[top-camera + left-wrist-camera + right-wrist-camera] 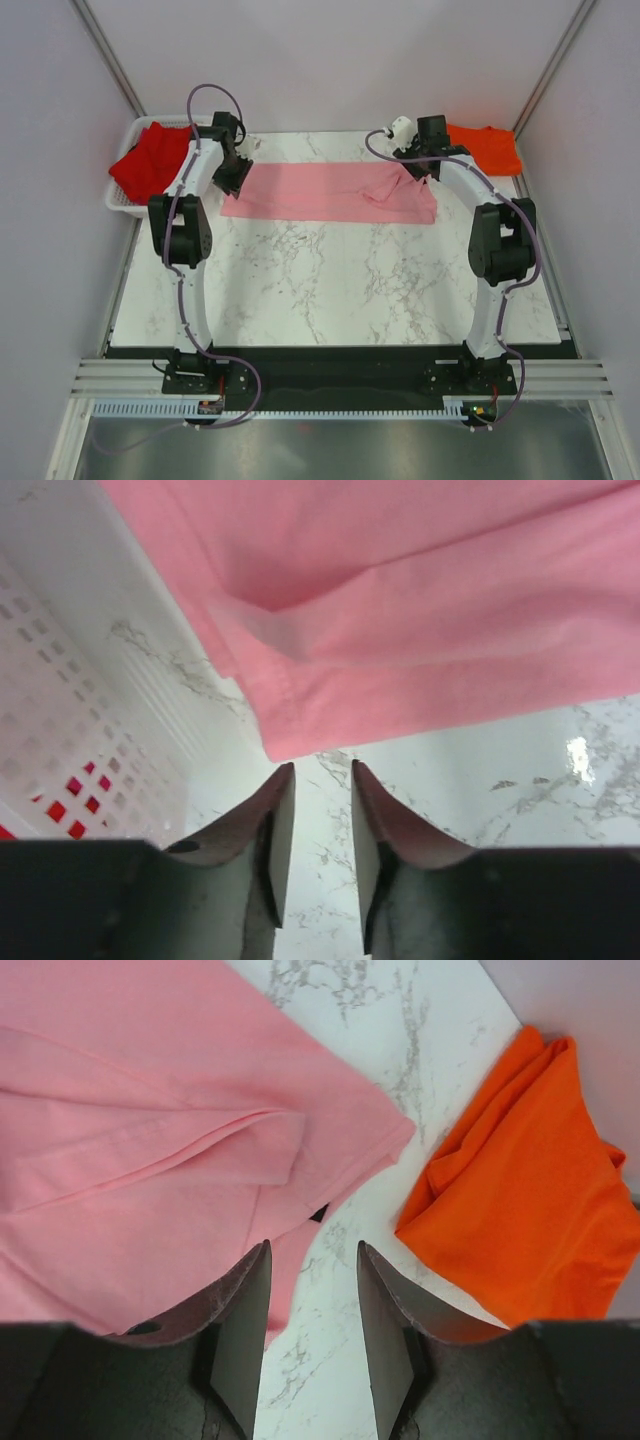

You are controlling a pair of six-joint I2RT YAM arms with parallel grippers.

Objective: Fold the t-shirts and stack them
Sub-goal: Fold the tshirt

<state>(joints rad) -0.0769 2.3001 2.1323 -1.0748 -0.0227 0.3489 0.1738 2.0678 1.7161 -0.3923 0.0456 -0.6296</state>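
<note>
Left pincer (322, 766) is released, jaws parted over bare marble and gripping nothing; I see its tips just short of a hemmed corner of the pink t-shirt (330, 192), close but apart. The right pincer (313, 1246) is likewise released and holds nothing; one finger overlaps the pink hem from above, though I cannot tell whether it touches, and the other stands over marble.

The pink t-shirt lies flat as a long band along the far part of the surface (330, 290), parallel to the far edge, with a fold ridge near its right end; its near edge is well back from the near edge of the surface, with wide marble between. The orange t-shirt (487, 148) sits folded in the far right corner; a narrow strip of marble separates it from the pink one's right end. The red t-shirt (152, 163) is heaped in the white mesh basket (122, 206) at the far left corner; the basket's wall runs just beside the pink shirt's left end, leaving a slim channel on that side.
</note>
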